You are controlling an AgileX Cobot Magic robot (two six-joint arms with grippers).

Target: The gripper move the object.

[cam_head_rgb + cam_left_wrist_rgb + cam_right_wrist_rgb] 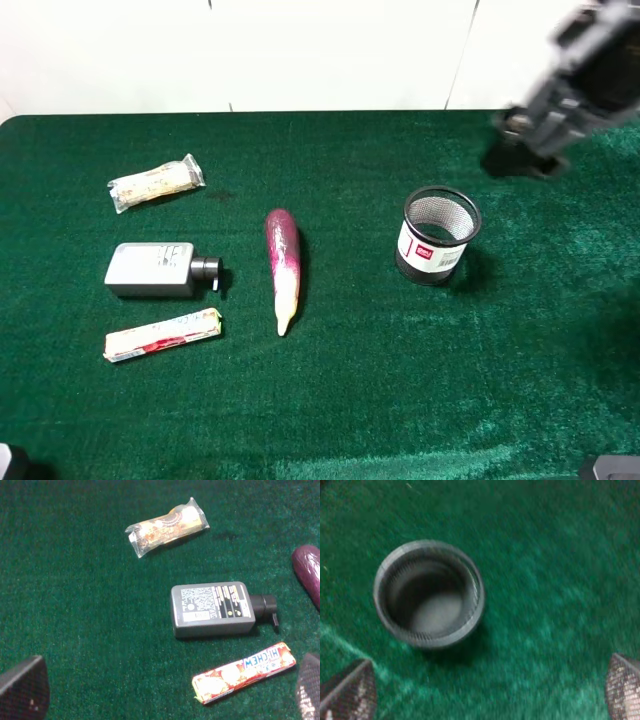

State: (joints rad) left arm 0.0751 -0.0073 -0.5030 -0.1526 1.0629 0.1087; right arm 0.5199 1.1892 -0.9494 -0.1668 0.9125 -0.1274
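The slim candy pack, white and pink-red, lies flat on the green cloth at the front left. In the left wrist view it lies close to one fingertip. My left gripper is open and empty above the cloth; its arm does not show in the high view. My right gripper is blurred at the back right, above and behind the mesh cup. In the right wrist view it is open and empty, far from the candy pack.
A grey pump bottle lies just behind the candy pack. A clear-wrapped beige snack pack lies further back. A purple-white radish lies mid-table. A black mesh cup stands upright and empty to the right.
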